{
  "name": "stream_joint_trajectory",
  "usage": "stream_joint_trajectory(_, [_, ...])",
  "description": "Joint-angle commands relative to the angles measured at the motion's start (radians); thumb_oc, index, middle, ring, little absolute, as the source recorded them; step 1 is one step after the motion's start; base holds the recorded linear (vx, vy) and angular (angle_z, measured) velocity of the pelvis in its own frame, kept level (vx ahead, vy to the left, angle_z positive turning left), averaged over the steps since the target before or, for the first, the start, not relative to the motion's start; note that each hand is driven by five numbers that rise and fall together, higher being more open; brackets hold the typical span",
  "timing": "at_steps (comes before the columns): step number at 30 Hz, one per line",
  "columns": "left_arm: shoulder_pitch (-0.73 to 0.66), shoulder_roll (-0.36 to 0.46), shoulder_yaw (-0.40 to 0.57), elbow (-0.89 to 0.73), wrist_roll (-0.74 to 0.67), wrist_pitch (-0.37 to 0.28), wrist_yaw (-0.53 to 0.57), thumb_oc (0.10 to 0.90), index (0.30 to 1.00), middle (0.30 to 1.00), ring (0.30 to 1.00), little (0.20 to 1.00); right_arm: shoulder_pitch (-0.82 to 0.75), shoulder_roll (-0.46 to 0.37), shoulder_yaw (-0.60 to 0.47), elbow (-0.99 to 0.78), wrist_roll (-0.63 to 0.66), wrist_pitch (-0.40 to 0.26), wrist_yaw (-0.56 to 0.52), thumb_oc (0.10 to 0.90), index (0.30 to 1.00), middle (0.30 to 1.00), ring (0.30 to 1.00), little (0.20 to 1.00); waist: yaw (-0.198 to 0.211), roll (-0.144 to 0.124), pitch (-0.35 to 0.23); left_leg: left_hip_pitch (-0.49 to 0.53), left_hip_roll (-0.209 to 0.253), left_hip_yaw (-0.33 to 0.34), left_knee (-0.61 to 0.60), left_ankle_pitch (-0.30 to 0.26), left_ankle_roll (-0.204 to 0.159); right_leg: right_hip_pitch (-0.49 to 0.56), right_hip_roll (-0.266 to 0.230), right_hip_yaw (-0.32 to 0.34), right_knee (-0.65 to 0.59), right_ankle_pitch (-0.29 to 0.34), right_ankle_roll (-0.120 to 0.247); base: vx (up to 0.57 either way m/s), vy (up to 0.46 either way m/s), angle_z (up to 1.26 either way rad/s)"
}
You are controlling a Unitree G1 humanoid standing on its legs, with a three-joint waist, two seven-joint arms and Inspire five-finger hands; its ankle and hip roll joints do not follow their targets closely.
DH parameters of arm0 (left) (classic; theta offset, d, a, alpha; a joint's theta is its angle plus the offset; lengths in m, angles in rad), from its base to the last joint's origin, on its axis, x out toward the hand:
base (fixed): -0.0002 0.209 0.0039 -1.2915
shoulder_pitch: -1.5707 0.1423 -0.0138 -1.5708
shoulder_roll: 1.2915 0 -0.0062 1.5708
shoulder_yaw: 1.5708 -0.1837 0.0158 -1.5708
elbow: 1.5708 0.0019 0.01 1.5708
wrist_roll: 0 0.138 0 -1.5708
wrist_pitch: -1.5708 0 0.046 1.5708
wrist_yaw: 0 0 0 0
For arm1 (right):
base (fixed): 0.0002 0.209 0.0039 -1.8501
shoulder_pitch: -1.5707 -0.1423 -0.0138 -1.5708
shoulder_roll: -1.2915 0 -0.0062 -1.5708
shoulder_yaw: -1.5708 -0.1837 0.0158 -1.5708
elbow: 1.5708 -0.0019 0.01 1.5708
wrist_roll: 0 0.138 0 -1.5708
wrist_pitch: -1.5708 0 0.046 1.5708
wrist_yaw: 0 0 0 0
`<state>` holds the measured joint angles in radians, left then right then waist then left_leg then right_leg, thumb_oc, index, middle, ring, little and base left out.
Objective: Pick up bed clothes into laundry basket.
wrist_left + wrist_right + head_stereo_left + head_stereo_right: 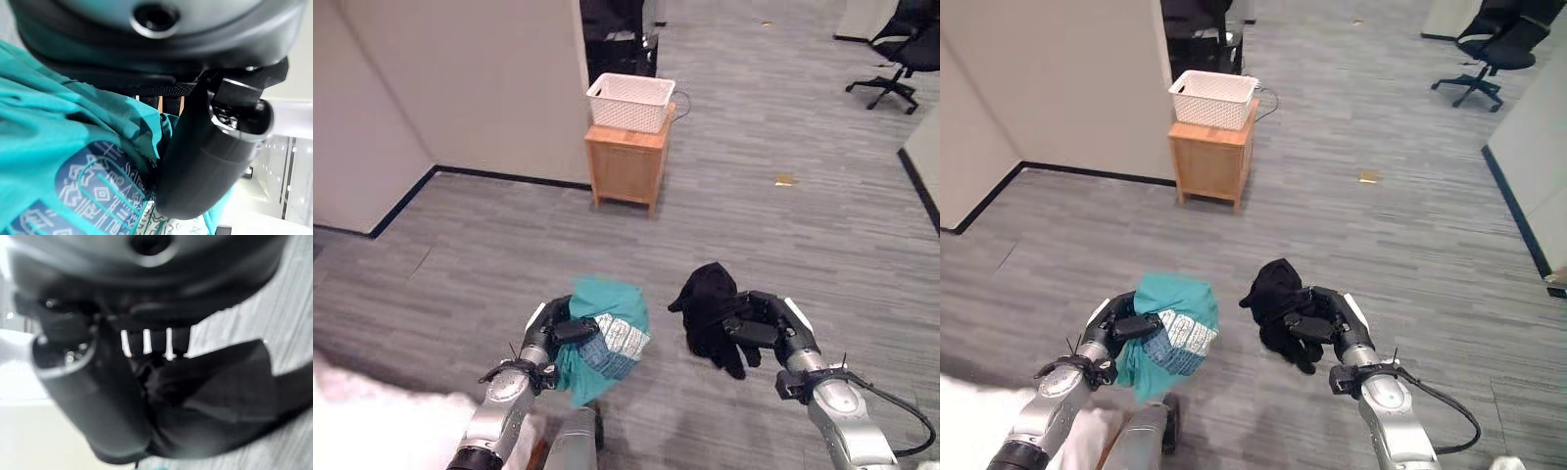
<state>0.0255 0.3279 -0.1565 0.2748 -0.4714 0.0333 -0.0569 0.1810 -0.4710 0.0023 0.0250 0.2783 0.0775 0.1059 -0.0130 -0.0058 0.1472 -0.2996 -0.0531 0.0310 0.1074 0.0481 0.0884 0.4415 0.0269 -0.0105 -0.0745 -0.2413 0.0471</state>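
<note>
Fingers, left hand [551,326]: curled with the thumb [195,161] round a teal garment [605,335], which hangs in a bunch from the grip above the floor
Fingers, right hand [769,325]: curled with the thumb [98,401] round a black garment [709,304], held bunched and clear of the floor
Teal garment: plain teal cloth with a patch of white-and-blue pattern on the side facing the black garment; its lower folds droop below the left hand
Black garment: dark, crumpled, draped over the front of the right hand, with a loose end hanging below it
Relation of the two garments: side by side, apart, each in its own hand, teal on the robot's left, black on its right
Laundry basket [629,101]: white, perforated walls, standing on top of a small wooden cabinet [626,163], well apart from both hands, farther ahead
Wooden cabinet: against the corner of a beige partition wall [460,88] with a black skirting
Floor [783,245]: grey striped carpet, a small yellowish scrap [785,180] lying to the right of the cabinet
Office chair [896,59]: black, on castors, far right
</note>
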Motion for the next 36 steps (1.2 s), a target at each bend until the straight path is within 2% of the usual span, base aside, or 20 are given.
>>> stream_joint_trajectory(1, [-0.111,0.043,0.074,-0.070,-0.013,-0.106,0.017,0.400,0.300,0.300,0.300,0.300,-0.113,-0.011,-0.064,-0.089,-0.003,-0.103,0.016,0.400,0.300,0.300,0.300,0.300,0.047,-0.016,0.003,0.106,0.068,0.051,-0.165,0.172,-0.165,-0.141,-0.008,0.040,0.004,0.110,-0.019,0.52,0.031,-0.47])
stream_joint_trajectory(4, [-0.069,0.064,0.130,-0.075,-0.003,-0.103,0.024,0.400,0.300,0.300,0.300,0.300,-0.126,-0.003,-0.062,-0.087,0.004,-0.086,0.027,0.400,0.300,0.300,0.300,0.300,0.065,-0.015,-0.025,0.097,0.075,0.118,-0.128,0.188,-0.162,-0.081,-0.022,0.050,0.009,0.068,-0.014,0.53,0.067,-0.10])
stream_joint_trajectory(7, [-0.025,0.073,0.180,-0.057,-0.019,-0.107,0.040,0.400,0.300,0.300,0.300,0.300,-0.179,0.020,-0.023,-0.094,-0.001,-0.086,0.033,0.400,0.300,0.300,0.300,0.300,0.095,-0.037,-0.066,0.104,0.051,0.102,-0.101,0.144,-0.113,-0.091,-0.091,0.037,0.126,0.044,0.028,0.51,0.129,0.18])
stream_joint_trajectory(8, [-0.004,0.072,0.190,-0.038,-0.016,-0.103,0.037,0.400,0.300,0.300,0.300,0.300,-0.211,0.025,-0.008,-0.098,-0.010,-0.085,0.042,0.400,0.300,0.300,0.300,0.300,0.112,-0.058,-0.068,0.097,0.024,0.113,-0.060,0.096,-0.087,-0.110,-0.138,0.015,0.233,0.100,0.066,0.45,0.132,-0.02])
stream_joint_trajectory(9, [0.011,0.070,0.196,-0.033,-0.019,-0.097,0.032,0.400,0.300,0.300,0.300,0.300,-0.224,0.040,0.007,-0.095,-0.023,-0.080,0.044,0.400,0.300,0.300,0.300,0.300,0.124,-0.068,-0.066,0.105,0.011,0.114,-0.035,0.070,-0.067,-0.167,-0.173,0.005,0.372,0.228,0.096,0.41,0.146,-0.13])
stream_joint_trajectory(10, [0.015,0.071,0.198,-0.031,-0.017,-0.095,0.034,0.400,0.300,0.300,0.300,0.300,-0.242,0.046,0.022,-0.096,-0.031,-0.081,0.045,0.400,0.300,0.300,0.300,0.300,0.138,-0.066,-0.056,0.123,0.000,0.120,-0.017,0.037,-0.046,-0.219,-0.194,0.015,0.520,0.365,0.107,0.44,0.194,-0.02])
stream_joint_trajectory(11, [0.031,0.068,0.213,-0.043,-0.030,-0.087,0.034,0.400,0.300,0.300,0.300,0.300,-0.247,0.058,0.025,-0.104,-0.029,-0.078,0.051,0.400,0.300,0.300,0.300,0.300,0.135,-0.053,-0.040,0.178,-0.004,0.119,-0.017,0.009,-0.027,-0.275,-0.210,-0.008,0.665,0.451,0.104,0.44,0.242,0.17])
stream_joint_trajectory(13, [0.055,0.055,0.222,-0.048,-0.058,-0.086,0.039,0.400,0.300,0.300,0.300,0.300,-0.259,0.068,0.039,-0.101,-0.032,-0.081,0.045,0.400,0.300,0.300,0.300,0.300,0.108,-0.007,-0.014,0.268,0.010,0.101,-0.049,-0.016,0.000,-0.425,-0.196,-0.031,0.843,0.423,0.087,0.44,0.239,0.51])
stream_joint_trajectory(15, [0.065,0.056,0.229,-0.056,-0.056,-0.083,0.039,0.400,0.300,0.300,0.300,0.300,-0.259,0.078,0.040,-0.097,-0.038,-0.076,0.042,0.400,0.300,0.300,0.300,0.300,0.095,0.007,-0.007,0.320,0.007,0.084,-0.075,-0.034,0.011,-0.487,-0.218,-0.070,0.898,0.375,0.078,0.42,0.113,0.56])
stream_joint_trajectory(16, [0.059,0.070,0.221,-0.071,-0.034,-0.078,0.037,0.400,0.300,0.300,0.300,0.300,-0.249,0.074,0.041,-0.083,-0.039,-0.069,0.045,0.400,0.300,0.300,0.300,0.300,0.065,0.026,0.005,0.397,0.006,0.057,-0.107,-0.060,0.011,-0.599,-0.237,-0.123,0.880,0.293,0.060,0.48,0.017,0.38])
stream_joint_trajectory(19, [0.046,0.083,0.211,-0.087,-0.030,-0.074,0.025,0.400,0.300,0.300,0.300,0.300,-0.246,0.069,0.028,-0.082,-0.030,-0.064,0.046,0.400,0.300,0.300,0.300,0.300,0.036,0.033,0.024,0.448,0.006,0.023,-0.109,-0.092,-0.002,-0.655,-0.238,-0.156,0.759,0.273,0.053,0.45,-0.059,0.54])
stream_joint_trajectory(23, [0.005,0.104,0.180,-0.089,0.036,-0.084,0.003,0.400,0.300,0.300,0.300,0.300,-0.202,0.049,-0.024,-0.085,-0.021,-0.065,0.034,0.400,0.300,0.300,0.300,0.300,-0.037,-0.005,0.026,0.586,0.002,-0.063,-0.104,-0.201,-0.062,-0.687,-0.160,-0.089,0.199,0.320,0.109,0.67,-0.198,0.90])
stream_joint_trajectory(25, [0.006,0.094,0.183,-0.096,0.049,-0.086,-0.005,0.400,0.300,0.300,0.300,0.300,-0.173,0.044,-0.051,-0.103,-0.024,-0.066,0.037,0.400,0.300,0.300,0.300,0.300,-0.050,0.001,0.012,0.641,0.022,-0.076,-0.107,-0.215,-0.085,-0.665,-0.146,-0.167,0.073,0.382,0.130,0.62,-0.154,0.52])
stream_joint_trajectory(27, [0.010,0.083,0.184,-0.101,0.054,-0.086,-0.013,0.400,0.300,0.300,0.300,0.300,-0.162,0.042,-0.064,-0.108,-0.027,-0.065,0.039,0.400,0.300,0.300,0.300,0.300,-0.059,-0.001,-0.007,0.676,0.034,-0.070,-0.095,-0.218,-0.107,-0.658,-0.155,-0.282,0.050,0.410,0.130,0.53,-0.164,0.44])
stream_joint_trajectory(30, [-0.023,0.061,0.140,-0.088,0.053,-0.084,-0.023,0.400,0.300,0.300,0.300,0.300,-0.159,0.030,-0.082,-0.101,-0.005,-0.070,0.035,0.400,0.300,0.300,0.300,0.300,-0.089,0.013,-0.040,0.635,0.086,-0.065,0.086,-0.143,-0.172,-0.595,-0.111,-0.233,0.065,0.376,0.080,0.49,-0.206,0.14])
stream_joint_trajectory(31, [-0.023,0.061,0.140,-0.088,0.053,-0.084,-0.023,0.400,0.300,0.300,0.300,0.300,-0.159,0.030,-0.082,-0.101,-0.005,-0.070,0.035,0.400,0.300,0.300,0.300,0.300,-0.090,0.012,-0.041,0.634,0.085,-0.066,0.087,-0.143,-0.172,-0.596,-0.112,-0.234,0.065,0.376,0.080,0.45,-0.258,0.16])
stream_joint_trajectory(32, [-0.058,0.055,0.108,-0.081,0.039,-0.085,-0.015,0.400,0.300,0.300,0.300,0.300,-0.158,0.011,-0.094,-0.102,0.008,-0.080,0.016,0.400,0.300,0.300,0.300,0.300,-0.109,0.014,-0.036,0.504,0.134,-0.042,0.389,0.062,-0.240,-0.542,-0.086,-0.209,0.071,0.334,0.033,0.58,-0.366,0.42])
stream_joint_trajectory(33, [-0.102,0.054,0.089,-0.074,0.006,-0.082,-0.001,0.400,0.300,0.300,0.300,0.300,-0.181,-0.015,-0.089,-0.102,0.035,-0.093,-0.016,0.400,0.300,0.300,0.300,0.300,-0.082,-0.016,-0.001,0.351,0.109,-0.074,0.683,0.132,-0.225,-0.448,-0.068,-0.164,0.035,0.305,-0.017,0.70,-0.461,0.24])
stream_joint_trajectory(34, [-0.112,0.058,0.084,-0.076,0.003,-0.082,0.003,0.400,0.300,0.300,0.300,0.300,-0.194,-0.020,-0.084,-0.099,0.033,-0.094,-0.027,0.400,0.300,0.300,0.300,0.300,-0.072,-0.039,0.007,0.298,0.091,-0.064,0.726,0.113,-0.194,-0.417,-0.071,-0.156,0.018,0.296,-0.025,0.38,-0.265,0.16])
stream_joint_trajectory(36, [-0.128,0.064,0.079,-0.076,0.009,-0.080,0.007,0.400,0.300,0.300,0.300,0.300,-0.207,-0.031,-0.089,-0.097,0.026,-0.092,-0.036,0.400,0.300,0.300,0.300,0.300,-0.049,-0.046,0.025,0.223,0.100,-0.046,0.734,0.075,-0.172,-0.376,-0.063,-0.131,0.000,0.292,-0.026,0.25,-0.113,-0.66])
